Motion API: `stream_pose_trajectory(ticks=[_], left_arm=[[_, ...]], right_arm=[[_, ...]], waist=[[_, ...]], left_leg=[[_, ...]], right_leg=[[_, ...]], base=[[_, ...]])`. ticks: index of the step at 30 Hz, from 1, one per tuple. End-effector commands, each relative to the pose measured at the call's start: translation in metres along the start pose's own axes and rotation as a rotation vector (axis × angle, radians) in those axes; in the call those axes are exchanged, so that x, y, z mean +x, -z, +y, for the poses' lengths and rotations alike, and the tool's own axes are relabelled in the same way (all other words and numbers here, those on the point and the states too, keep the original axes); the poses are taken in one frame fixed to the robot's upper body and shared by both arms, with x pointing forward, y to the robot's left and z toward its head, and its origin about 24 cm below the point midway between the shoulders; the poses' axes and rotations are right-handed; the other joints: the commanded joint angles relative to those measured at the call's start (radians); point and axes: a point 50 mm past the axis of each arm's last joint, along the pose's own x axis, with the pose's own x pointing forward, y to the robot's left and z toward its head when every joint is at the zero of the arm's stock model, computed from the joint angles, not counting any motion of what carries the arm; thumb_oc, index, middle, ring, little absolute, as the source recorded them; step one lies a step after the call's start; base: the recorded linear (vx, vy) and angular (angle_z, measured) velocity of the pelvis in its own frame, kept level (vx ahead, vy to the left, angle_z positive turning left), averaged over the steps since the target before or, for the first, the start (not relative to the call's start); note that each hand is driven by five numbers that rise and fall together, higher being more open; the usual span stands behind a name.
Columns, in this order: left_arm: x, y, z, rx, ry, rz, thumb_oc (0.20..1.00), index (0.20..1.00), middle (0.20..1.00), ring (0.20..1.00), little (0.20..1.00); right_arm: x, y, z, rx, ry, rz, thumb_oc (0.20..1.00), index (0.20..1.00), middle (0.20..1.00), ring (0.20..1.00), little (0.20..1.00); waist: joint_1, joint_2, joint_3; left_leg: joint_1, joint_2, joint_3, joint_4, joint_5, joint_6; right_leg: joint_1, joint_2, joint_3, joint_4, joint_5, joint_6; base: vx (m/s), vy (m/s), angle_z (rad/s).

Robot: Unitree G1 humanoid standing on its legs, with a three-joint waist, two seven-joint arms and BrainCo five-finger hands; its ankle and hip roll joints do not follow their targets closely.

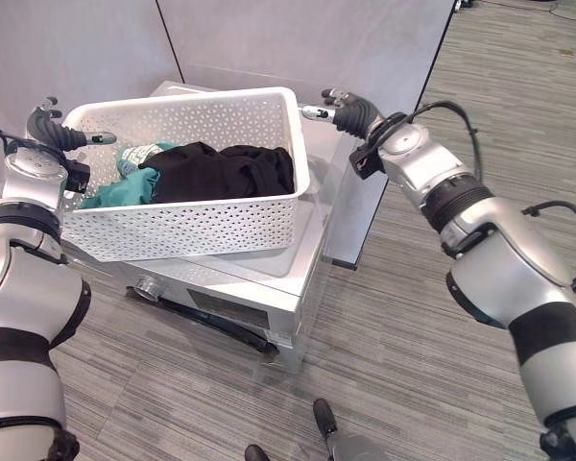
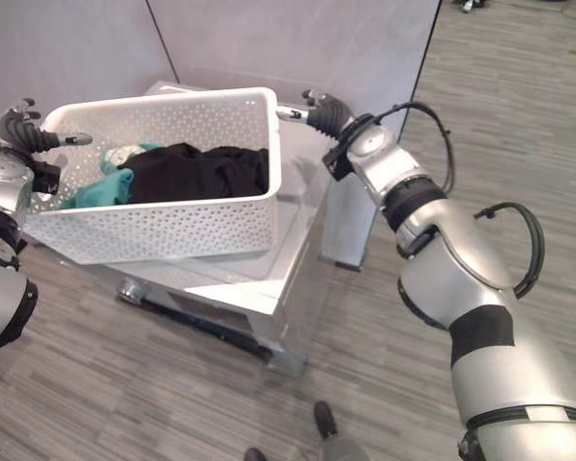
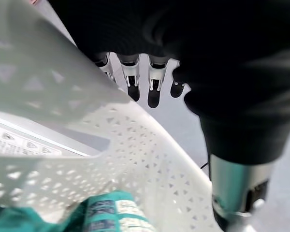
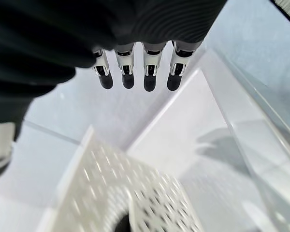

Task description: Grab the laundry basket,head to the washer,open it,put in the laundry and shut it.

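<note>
White basket (image 1: 187, 226) overhangs washer (image 1: 269, 279); both hands flank its rim.

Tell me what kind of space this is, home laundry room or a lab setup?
Probably a lab or office test area, not a home: plain grey partition panels, grey wood-look plank floor, and a washer standing alone in the open, a white laundry basket of clothes on top.

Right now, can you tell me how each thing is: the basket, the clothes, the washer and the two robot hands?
Laundry basket: upright, resting on top of the washer.
Laundry: still inside the basket, a black piece beside a teal one.
Washer: shut, with the basket on it.
Left hand: open, at the basket's left end, fingers relaxed.
Right hand: open, just off the basket's right end, holding nothing.
</note>
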Motion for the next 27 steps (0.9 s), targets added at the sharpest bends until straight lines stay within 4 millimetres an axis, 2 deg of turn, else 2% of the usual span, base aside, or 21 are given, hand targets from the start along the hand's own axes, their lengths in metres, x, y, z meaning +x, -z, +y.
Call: stream_pose_trajectory(ticks=[1, 3, 5, 10, 12, 13, 14, 15, 16, 17, 18, 19, 20, 22, 23, 24, 25, 26, 27], left_arm=[[-0.001, -0.030, 0.040, -0.086, -0.140, -0.100, 1.000, 1.000, 1.000, 1.000, 1.000], [-0.002, -0.030, 0.048, -0.163, -0.173, -0.125, 1.000, 1.000, 1.000, 1.000, 1.000], [-0.003, -0.036, 0.054, -0.228, -0.208, -0.165, 1.000, 1.000, 1.000, 1.000, 1.000], [-0.004, -0.047, 0.052, -0.270, -0.210, -0.255, 1.000, 1.000, 1.000, 1.000, 1.000], [-0.006, -0.055, 0.049, -0.240, -0.198, -0.315, 1.000, 1.000, 1.000, 1.000, 1.000], [-0.010, -0.059, 0.049, -0.310, -0.195, -0.386, 1.000, 1.000, 1.000, 1.000, 1.000], [-0.011, -0.061, 0.049, -0.307, -0.193, -0.410, 1.000, 1.000, 1.000, 1.000, 1.000], [-0.011, -0.060, 0.048, -0.307, -0.192, -0.409, 1.000, 1.000, 1.000, 1.000, 1.000], [-0.018, -0.070, 0.051, -0.341, -0.190, -0.504, 1.000, 1.000, 1.000, 1.000, 1.000], [-0.023, -0.073, 0.054, -0.359, -0.189, -0.554, 1.000, 1.000, 1.000, 1.000, 1.000], [-0.023, -0.073, 0.053, -0.359, -0.189, -0.553, 1.000, 1.000, 1.000, 1.000, 1.000], [-0.039, -0.076, 0.065, -0.390, -0.192, -0.680, 1.000, 1.000, 1.000, 1.000, 1.000], [-0.046, -0.068, 0.068, -0.383, -0.200, -0.705, 1.000, 1.000, 1.000, 1.000, 1.000], [-0.057, -0.049, 0.066, -0.387, -0.198, -0.725, 1.000, 1.000, 1.000, 1.000, 1.000], [-0.058, -0.046, 0.064, -0.384, -0.194, -0.721, 1.000, 1.000, 1.000, 1.000, 1.000], [-0.073, -0.012, 0.073, -0.309, -0.221, -0.699, 1.000, 1.000, 1.000, 1.000, 1.000], [-0.081, 0.006, 0.078, -0.258, -0.254, -0.676, 1.000, 1.000, 1.000, 1.000, 1.000], [-0.083, 0.008, 0.077, -0.253, -0.252, -0.673, 1.000, 1.000, 1.000, 1.000, 1.000], [-0.103, 0.049, 0.084, -0.166, -0.302, -0.591, 1.000, 1.000, 1.000, 1.000, 1.000]], right_arm=[[0.001, -0.043, -0.021, 0.037, 0.087, -0.129, 1.000, 1.000, 1.000, 1.000, 1.000], [0.000, -0.050, -0.013, 0.032, 0.062, -0.184, 1.000, 1.000, 1.000, 1.000, 1.000], [-0.001, -0.057, -0.013, 0.004, 0.080, -0.226, 1.000, 1.000, 1.000, 1.000, 1.000], [-0.010, -0.060, -0.029, -0.003, 0.148, -0.309, 1.000, 1.000, 1.000, 1.000, 1.000], [-0.018, -0.062, -0.042, -0.026, 0.188, -0.357, 1.000, 1.000, 1.000, 1.000, 1.000], [-0.033, -0.066, -0.061, -0.020, 0.259, -0.451, 1.000, 1.000, 1.000, 1.000, 1.000], [-0.040, -0.065, -0.071, -0.047, 0.294, -0.472, 1.000, 1.000, 1.000, 1.000, 1.000], [-0.040, -0.064, -0.071, -0.047, 0.294, -0.470, 1.000, 1.000, 1.000, 1.000, 1.000], [-0.059, -0.058, -0.095, -0.059, 0.385, -0.519, 1.000, 1.000, 1.000, 1.000, 1.000], [-0.072, -0.054, -0.108, -0.097, 0.433, -0.537, 1.000, 1.000, 1.000, 1.000, 1.000], [-0.072, -0.053, -0.108, -0.097, 0.433, -0.536, 1.000, 1.000, 1.000, 1.000, 1.000], [-0.100, -0.035, -0.130, -0.184, 0.502, -0.541, 1.000, 1.000, 1.000, 1.000, 1.000], [-0.113, -0.020, -0.136, -0.226, 0.525, -0.521, 1.000, 1.000, 1.000, 1.000, 1.000], [-0.135, 0.009, -0.143, -0.269, 0.561, -0.471, 1.000, 1.000, 1.000, 1.000, 1.000], [-0.136, 0.012, -0.142, -0.270, 0.559, -0.466, 1.000, 1.000, 1.000, 1.000, 1.000], [-0.171, 0.051, -0.152, -0.291, 0.635, -0.382, 1.000, 1.000, 1.000, 1.000, 1.000], [-0.188, 0.069, -0.158, -0.289, 0.692, -0.334, 1.000, 1.000, 1.000, 1.000, 1.000], [-0.191, 0.072, -0.157, -0.289, 0.689, -0.330, 1.000, 1.000, 1.000, 1.000, 1.000], [-0.231, 0.104, -0.170, -0.341, 0.799, -0.201, 1.000, 1.000, 1.000, 1.000, 1.000]], waist=[[-0.013, -0.004, 0.030], [-0.019, -0.003, 0.027], [-0.022, -0.003, 0.027], [-0.021, 0.002, 0.021], [-0.017, 0.004, 0.016], [-0.008, 0.008, 0.012], [-0.003, 0.009, 0.008], [-0.003, 0.009, 0.008], [0.010, 0.011, 0.003], [0.019, 0.013, -0.001], [0.020, 0.013, -0.003], [0.038, 0.009, 0.001], [0.046, 0.008, -0.005], [0.059, 0.002, -0.013], [0.059, 0.002, -0.017], [0.069, -0.003, -0.022], [0.074, -0.006, -0.020], [0.073, -0.007, -0.024], [0.082, -0.019, -0.028]], left_leg=[[0.100, 0.063, 0.018, 0.014, -0.023, -0.078], [0.102, 0.063, 0.023, 0.014, -0.024, -0.080], [0.104, 0.064, 0.026, 0.014, -0.023, -0.082], [0.110, 0.066, 0.012, 0.014, -0.024, -0.085], [0.114, 0.068, -0.001, 0.014, -0.023, -0.085], [0.122, 0.068, -0.014, 0.014, -0.028, -0.084], [0.125, 0.069, -0.019, 0.014, -0.029, -0.083], [0.125, 0.069, -0.020, 0.014, -0.029, -0.084], [0.126, 0.068, -0.032, 0.014, -0.024, -0.082], [0.126, 0.068, -0.042, 0.014, -0.024, -0.080], [0.125, 0.069, -0.042, 0.014, -0.023, -0.080], [0.131, 0.069, -0.061, 0.014, -0.030, -0.078], [0.133, 0.069, -0.070, 0.014, -0.030, -0.076], [0.133, 0.070, -0.080, 0.014, -0.026, -0.072], [0.135, 0.070, -0.082, 0.014, -0.026, -0.072], [0.143, 0.070, -0.098, 0.014, -0.031, -0.068], [0.147, 0.067, -0.105, 0.014, -0.042, -0.065], [0.145, 0.067, -0.105, 0.014, -0.036, -0.065], [0.154, 0.059, -0.120, 0.014, -0.051, -0.051]], right_leg=[[0.028, -0.123, -0.043, -0.003, 0.024, 0.155], [0.025, -0.121, -0.039, -0.003, 0.024, 0.157], [0.025, -0.121, -0.040, -0.003, 0.024, 0.158], [0.043, -0.124, -0.055, -0.003, 0.017, 0.158], [0.059, -0.127, -0.067, -0.003, 0.011, 0.156], [0.079, -0.129, -0.080, -0.003, 0.000, 0.154], [0.086, -0.129, -0.086, -0.003, -0.005, 0.152], [0.087, -0.129, -0.086, -0.003, -0.006, 0.152], [0.100, -0.130, -0.101, -0.003, -0.011, 0.147], [0.109, -0.132, -0.110, -0.003, -0.016, 0.145], [0.107, -0.132, -0.110, -0.003, -0.016, 0.144], [0.128, -0.133, -0.127, -0.003, -0.034, 0.144], [0.137, -0.132, -0.134, -0.003, -0.040, 0.142], [0.146, -0.132, -0.144, -0.003, -0.043, 0.136], [0.149, -0.132, -0.146, -0.003, -0.044, 0.136], [0.172, -0.134, -0.164, -0.003, -0.058, 0.133], [0.182, -0.134, -0.172, -0.003, -0.067, 0.135], [0.180, -0.134, -0.173, -0.003, -0.062, 0.133], [0.194, -0.140, -0.183, -0.003, -0.070, 0.134]], base=[[0.00, 0.000, 0.00], [0.00, 0.000, 0.00], [0.00, -0.002, -0.02], [0.00, -0.005, 0.01], [0.02, -0.040, 0.05], [0.03, -0.043, 0.08], [0.02, -0.034, 0.13], [0.00, -0.048, 0.20], [0.00, -0.050, 0.23], [0.00, -0.052, 0.32], [0.03, -0.043, 0.27], [0.03, -0.039, 0.25], [0.02, -0.069, 0.13], [0.01, -0.046, 0.24], [0.04, -0.022, 0.42], [0.06, -0.003, 0.36], [0.04, -0.009, 0.17], [0.05, 0.028, 0.11], [0.02, 0.023, 0.15]])
